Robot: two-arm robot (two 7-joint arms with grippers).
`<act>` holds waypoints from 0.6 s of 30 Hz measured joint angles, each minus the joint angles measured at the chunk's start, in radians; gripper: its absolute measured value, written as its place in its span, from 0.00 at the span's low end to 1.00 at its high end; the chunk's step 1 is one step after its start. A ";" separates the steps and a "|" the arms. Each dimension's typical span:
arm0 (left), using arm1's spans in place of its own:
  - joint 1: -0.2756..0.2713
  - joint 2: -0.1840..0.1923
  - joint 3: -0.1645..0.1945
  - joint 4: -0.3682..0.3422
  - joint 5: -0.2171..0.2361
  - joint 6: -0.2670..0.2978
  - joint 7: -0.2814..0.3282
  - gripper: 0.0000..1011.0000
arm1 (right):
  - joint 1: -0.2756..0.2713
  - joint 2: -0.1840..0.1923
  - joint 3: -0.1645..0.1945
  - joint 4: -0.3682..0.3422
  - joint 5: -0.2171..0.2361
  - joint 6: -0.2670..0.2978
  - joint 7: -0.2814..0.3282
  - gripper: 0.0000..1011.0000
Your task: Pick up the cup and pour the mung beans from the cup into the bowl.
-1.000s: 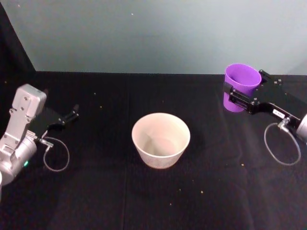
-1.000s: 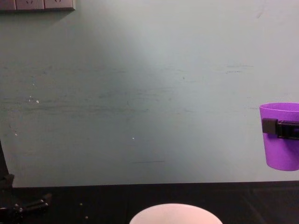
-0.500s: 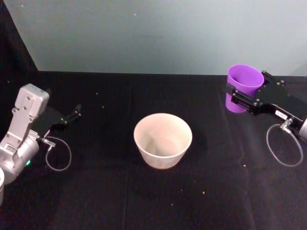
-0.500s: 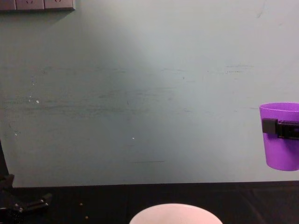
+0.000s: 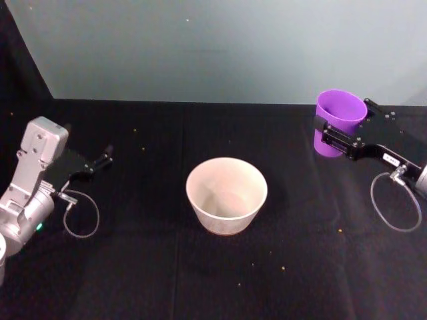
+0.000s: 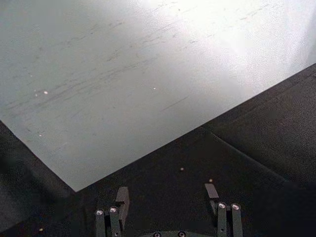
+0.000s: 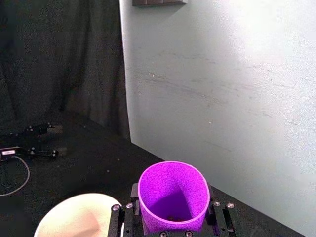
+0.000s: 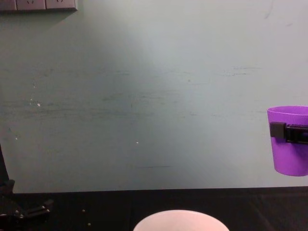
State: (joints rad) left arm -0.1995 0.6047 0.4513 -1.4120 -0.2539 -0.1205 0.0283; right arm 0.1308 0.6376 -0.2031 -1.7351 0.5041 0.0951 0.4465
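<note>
The purple cup point(image 5: 341, 110) is upright and held off the table, to the right of and behind the bowl point(image 5: 227, 195). My right gripper point(image 5: 338, 130) is shut on its wall just below the rim. In the chest view the cup point(image 8: 291, 156) hangs clear above the table's far edge, with one black finger point(image 8: 277, 130) across it. The right wrist view looks down into the cup point(image 7: 174, 190), where a few mung beans point(image 7: 173, 217) lie at the bottom. The pale bowl point(image 7: 79, 217) stands empty in the middle. My left gripper point(image 5: 101, 160) rests open at the left, apart from both.
A black cloth covers the table point(image 5: 133, 267), with a pale green wall point(image 5: 200, 47) behind it. A few stray beans point(image 5: 282, 269) lie on the cloth in front of and right of the bowl. Cable loops hang by each wrist point(image 5: 393, 203).
</note>
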 joint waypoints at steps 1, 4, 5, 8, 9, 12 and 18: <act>0.000 0.000 0.000 0.000 0.000 0.000 0.000 0.99 | 0.000 0.000 0.000 0.000 0.000 0.000 0.000 0.72; 0.000 0.000 0.000 0.000 0.000 0.000 0.000 0.99 | 0.000 0.000 0.000 0.000 0.000 0.000 0.000 0.72; 0.000 0.000 0.000 0.000 0.000 0.000 0.000 0.99 | 0.000 0.000 0.000 0.000 0.000 0.000 0.000 0.72; 0.000 0.000 0.000 0.000 0.000 0.000 0.000 0.99 | 0.000 0.000 0.000 0.000 0.000 0.000 0.000 0.72; 0.000 0.000 0.000 0.000 0.000 0.000 0.000 0.99 | 0.000 0.000 0.000 0.000 0.000 0.000 0.000 0.72; 0.000 0.000 0.000 0.000 0.000 0.000 0.000 0.99 | 0.000 0.000 0.000 0.000 0.000 0.000 0.000 0.72; 0.000 0.000 0.000 0.000 0.000 0.000 0.000 0.99 | 0.000 0.000 0.000 0.000 0.000 0.000 0.000 0.72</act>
State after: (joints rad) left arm -0.1995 0.6047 0.4514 -1.4120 -0.2539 -0.1205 0.0283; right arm 0.1308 0.6376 -0.2031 -1.7351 0.5041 0.0951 0.4465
